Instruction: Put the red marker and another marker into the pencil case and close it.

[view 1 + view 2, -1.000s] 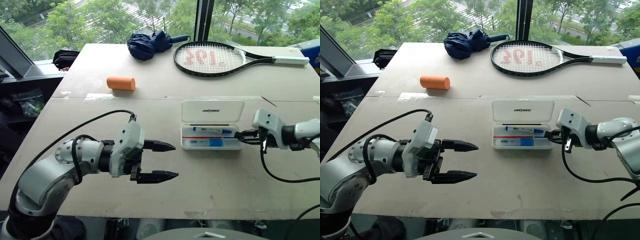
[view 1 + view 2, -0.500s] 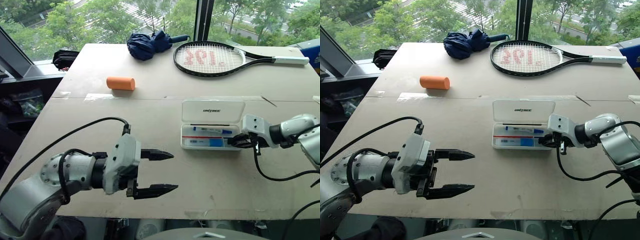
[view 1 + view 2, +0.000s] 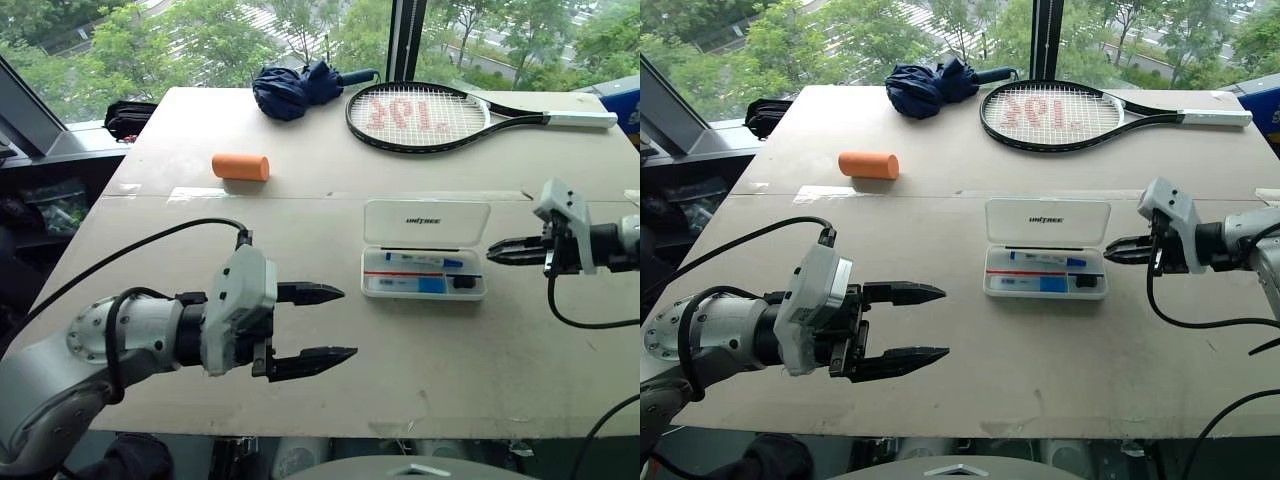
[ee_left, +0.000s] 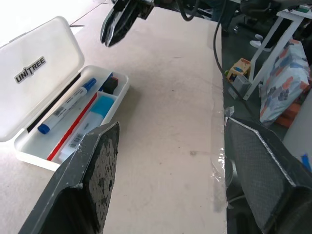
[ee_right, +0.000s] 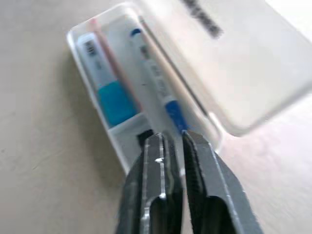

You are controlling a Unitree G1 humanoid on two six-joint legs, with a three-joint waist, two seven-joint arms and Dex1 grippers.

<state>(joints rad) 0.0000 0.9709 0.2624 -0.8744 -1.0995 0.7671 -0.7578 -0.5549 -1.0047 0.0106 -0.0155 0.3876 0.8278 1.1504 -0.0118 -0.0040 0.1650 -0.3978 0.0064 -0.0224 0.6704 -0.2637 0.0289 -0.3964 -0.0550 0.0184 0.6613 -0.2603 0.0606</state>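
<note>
Where the head views look down over the bench (image 3: 150, 250), we note the pencil case (image 3: 425, 262) lying open right of centre, lid folded back toward twelve o'clock. In its tray lie a blue-capped marker (image 3: 425, 262), a thin red marker (image 3: 400, 273), a white-and-blue piece (image 3: 405, 285) and a small black item (image 3: 463, 282) at the three o'clock end. The right hand (image 3: 492, 254) sits just off the case's three o'clock end, apart from it, fingers pressed together and holding nothing. The left hand (image 3: 345, 322) hovers at the case's eight o'clock, well apart, fingers spread wide and empty. Toward twelve o'clock lie a tennis racket (image 3: 420, 115) and a folded dark blue umbrella (image 3: 300, 88); an orange cylinder (image 3: 241, 167) lies at ten o'clock from the case.

Left wrist view: two broad black fingers (image 4: 92, 180) stand far apart with bare bench between them. Beyond them sits the open case (image 4: 34, 73), lettering on its lid, markers inside. The right hand (image 4: 111, 31) hangs closed just past the case.

Right wrist view: the fingers (image 5: 158, 195) touch or nearly so, gripping nothing, pointing at the end of the open case (image 5: 214, 73) with its blue-capped marker (image 5: 156, 78).
</note>
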